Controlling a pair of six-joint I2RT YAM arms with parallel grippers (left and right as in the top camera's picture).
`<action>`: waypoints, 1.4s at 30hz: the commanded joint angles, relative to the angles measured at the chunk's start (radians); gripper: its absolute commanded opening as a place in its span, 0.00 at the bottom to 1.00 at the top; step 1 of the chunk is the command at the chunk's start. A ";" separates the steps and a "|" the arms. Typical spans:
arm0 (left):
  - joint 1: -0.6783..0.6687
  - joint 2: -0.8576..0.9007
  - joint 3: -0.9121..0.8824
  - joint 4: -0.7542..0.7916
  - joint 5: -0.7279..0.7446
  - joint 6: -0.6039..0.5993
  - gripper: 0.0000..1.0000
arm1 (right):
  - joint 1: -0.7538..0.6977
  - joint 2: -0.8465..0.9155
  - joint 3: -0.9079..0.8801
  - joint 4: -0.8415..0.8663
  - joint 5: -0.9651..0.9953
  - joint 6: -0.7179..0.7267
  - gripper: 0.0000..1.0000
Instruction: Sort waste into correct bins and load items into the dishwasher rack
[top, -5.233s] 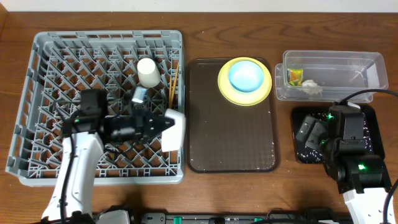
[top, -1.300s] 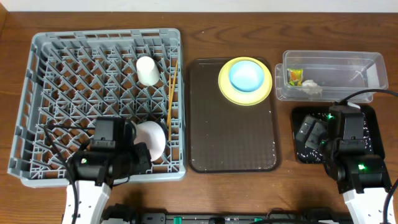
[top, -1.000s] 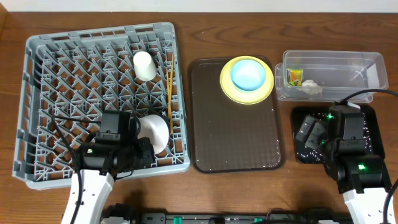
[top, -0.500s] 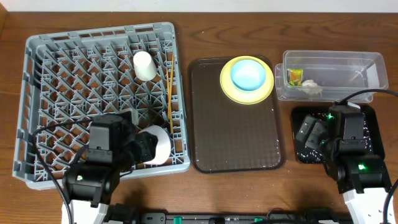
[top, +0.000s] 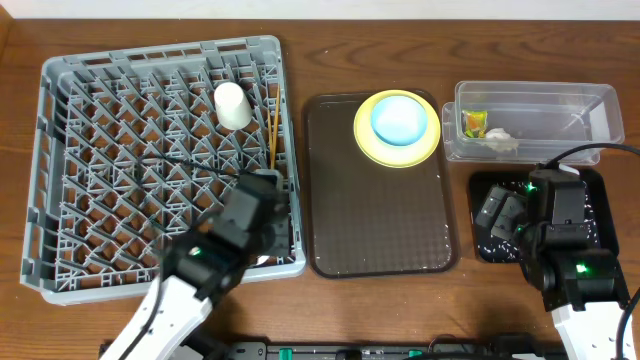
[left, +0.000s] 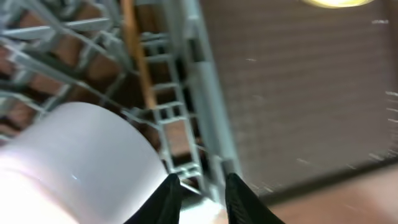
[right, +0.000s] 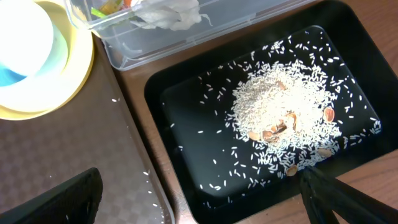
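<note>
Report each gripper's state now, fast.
Left gripper: slightly open, holding nothing; white bowl beside it.
Right gripper: wide open, empty, above the black tray.

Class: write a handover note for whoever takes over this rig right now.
Left gripper: narrowly open, empty, beside the white bowl in the dishwasher rack. Right gripper: wide open, empty, above the black tray.
Done: white cup, chopsticks, bowl racked; snack wrapper, tissue in clear tub; rice scraps in black tray.
To do: load the yellow plate and light blue dish from the brown tray.
</note>
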 joint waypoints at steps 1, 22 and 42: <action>-0.019 0.031 0.022 0.004 -0.256 -0.045 0.20 | -0.005 0.000 0.005 -0.001 0.013 -0.009 0.99; -0.019 0.016 0.020 -0.216 -0.352 -0.205 0.10 | -0.005 0.000 0.005 -0.001 0.013 -0.009 0.99; -0.019 -0.119 0.061 0.009 -0.038 -0.092 0.25 | -0.005 0.000 0.005 -0.001 0.013 -0.009 0.99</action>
